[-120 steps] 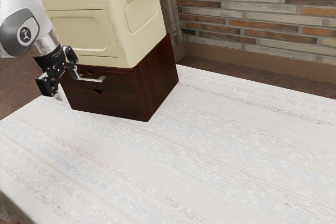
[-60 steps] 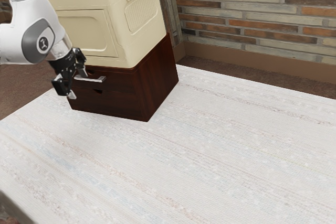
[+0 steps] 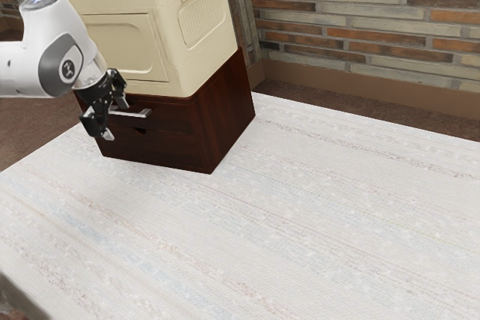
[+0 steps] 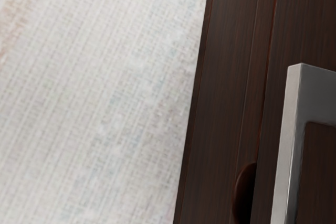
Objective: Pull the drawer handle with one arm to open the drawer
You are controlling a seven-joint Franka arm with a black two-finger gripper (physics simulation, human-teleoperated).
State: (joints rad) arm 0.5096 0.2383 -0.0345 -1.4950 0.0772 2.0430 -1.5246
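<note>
look at the cream box [image 3: 112,43], up beyond the gripper [image 3: 115,120], then the dark cabinet [image 3: 229,106] ahead, then the upper drawer [image 3: 176,116], apparently shut! hanging open in front, with fingers parted, clamped on nothing. and now watch the handle [image 3: 135,114], right by the fingertips, stretching crosswise to that gap: probably needing a nudge inward, a squeeze, then a straight pull back!
</note>
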